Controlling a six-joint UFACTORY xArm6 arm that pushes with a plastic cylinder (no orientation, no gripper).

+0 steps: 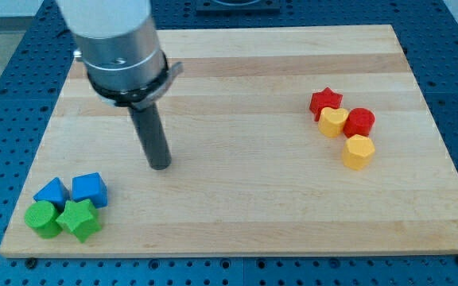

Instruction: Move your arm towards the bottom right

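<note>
My tip [160, 165] rests on the wooden board [245, 71] in the view's left half, at the end of a dark rod under a silver arm head. It touches no block. At the view's bottom left sit a blue block [51, 191], a blue cube [89, 189], a green cylinder [42, 218] and a green star [79, 218], clustered below and left of my tip. At the view's right sit a red star [325, 101], a yellow heart [333, 121], a red cylinder [359, 121] and a yellow hexagon block [359, 151], clustered together.
The board lies on a blue perforated table [6, 71]. The board's bottom edge [237, 254] runs close to the view's bottom. The arm head hides part of the board's top left.
</note>
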